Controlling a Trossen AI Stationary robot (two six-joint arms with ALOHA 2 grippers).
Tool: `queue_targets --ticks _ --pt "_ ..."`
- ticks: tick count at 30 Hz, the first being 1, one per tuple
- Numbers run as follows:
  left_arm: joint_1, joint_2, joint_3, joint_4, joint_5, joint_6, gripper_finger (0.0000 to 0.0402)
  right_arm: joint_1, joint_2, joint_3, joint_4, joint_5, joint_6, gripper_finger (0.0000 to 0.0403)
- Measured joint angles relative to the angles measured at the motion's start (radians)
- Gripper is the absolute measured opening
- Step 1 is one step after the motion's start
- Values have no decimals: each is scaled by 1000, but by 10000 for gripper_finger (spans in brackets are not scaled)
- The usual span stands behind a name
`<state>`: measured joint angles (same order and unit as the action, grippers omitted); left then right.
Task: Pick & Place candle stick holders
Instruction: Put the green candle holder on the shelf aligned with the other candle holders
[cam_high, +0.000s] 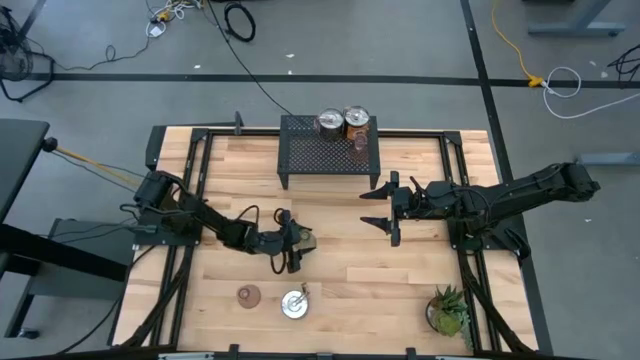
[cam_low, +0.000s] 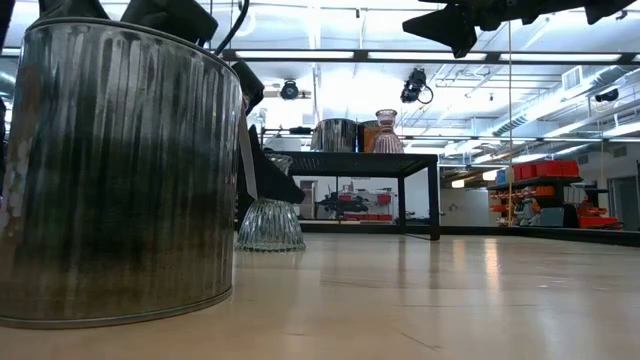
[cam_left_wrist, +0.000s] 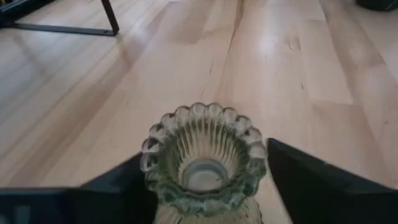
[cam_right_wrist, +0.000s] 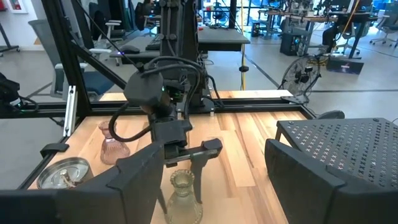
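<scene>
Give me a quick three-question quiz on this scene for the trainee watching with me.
1. True or false: the potted plant stands on the black mesh rack.
2. How many candle stick holders are on the rack?
3. Which gripper is at the olive-green holder? A) left gripper B) right gripper C) neither

Key:
1. False. The plant is on the table's near right corner.
2. One: the pinkish one. The two with silver tops are cans.
3. A. The right gripper hangs empty near the rack, jaws open.
</scene>
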<state>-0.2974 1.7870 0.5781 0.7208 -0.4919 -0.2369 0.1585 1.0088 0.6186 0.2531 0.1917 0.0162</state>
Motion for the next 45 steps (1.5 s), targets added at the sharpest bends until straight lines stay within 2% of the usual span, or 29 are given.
queue_targets --ticks 5,13,16,23,28,33,39,42,45 --pt "0 -1 2 6 4 -7 127 0 0 0 0 0 0 279" --pt "4 -3 1 31 63 -5 126 0 0 0 0 0 0 279" --pt "4 -44 -1 32 63 14 126 0 0 0 0 1 0 279" --pt "23 -211 0 13 -45 91 126 0 0 0 0 1 0 279" --pt "124 -319 9 17 -73 142 126 0 0 0 6 3 0 279" --pt "244 -362 135 -123 78 153 126 0 0 0 22 3 -13 279" --pt "354 -336 414 -548 83 179 126 0 0 0 35 3 -18 279" --pt "399 -318 497 -601 108 181 126 0 0 0 32 2 -18 279" --pt "441 -314 521 -603 142 180 126 0 0 0 32 2 -18 279"
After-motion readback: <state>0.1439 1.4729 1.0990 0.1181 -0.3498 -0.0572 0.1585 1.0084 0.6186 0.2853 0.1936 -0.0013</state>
